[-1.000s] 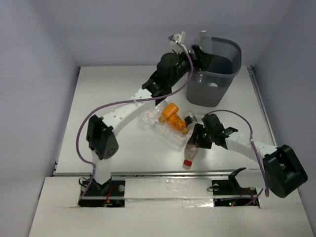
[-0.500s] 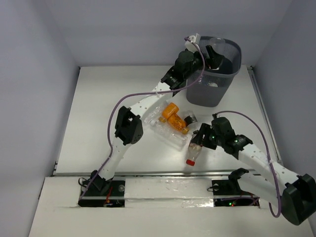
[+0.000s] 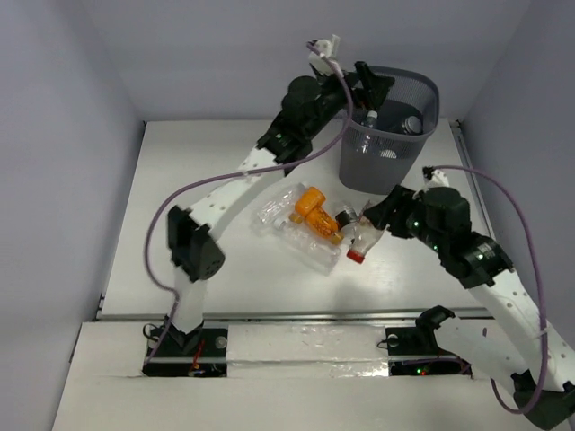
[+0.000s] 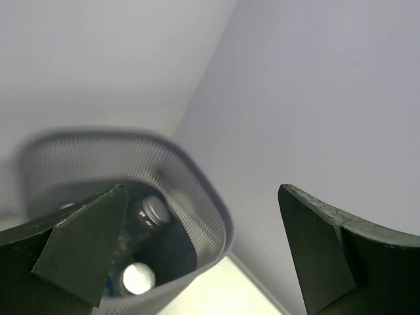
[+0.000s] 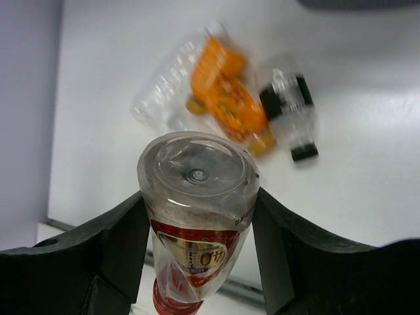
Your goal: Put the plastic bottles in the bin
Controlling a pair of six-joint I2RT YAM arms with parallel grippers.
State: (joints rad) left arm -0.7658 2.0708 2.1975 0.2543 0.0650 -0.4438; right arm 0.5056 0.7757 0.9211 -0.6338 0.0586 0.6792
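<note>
Right hand (image 5: 197, 246) clamps red-capped bottle (image 5: 197, 174) | left hand (image 4: 200, 239) spread over bin (image 4: 98, 154)

Dark mesh bin (image 3: 382, 171), glossy plastic bottle (image 5: 197, 197)

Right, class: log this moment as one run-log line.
left gripper: open, empty, over bin | right gripper: shut on red-capped bottle | bin: bottles inside | table: orange bottle, dark-capped bottle

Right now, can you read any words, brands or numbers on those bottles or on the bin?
Held bottle, red label: gold print with what may be a "0"; the rest is too blurred to read.
Orange bottle: label blurred, unreadable.
Black-banded bottle: no legible text.
Bin: no writing visible.
</note>
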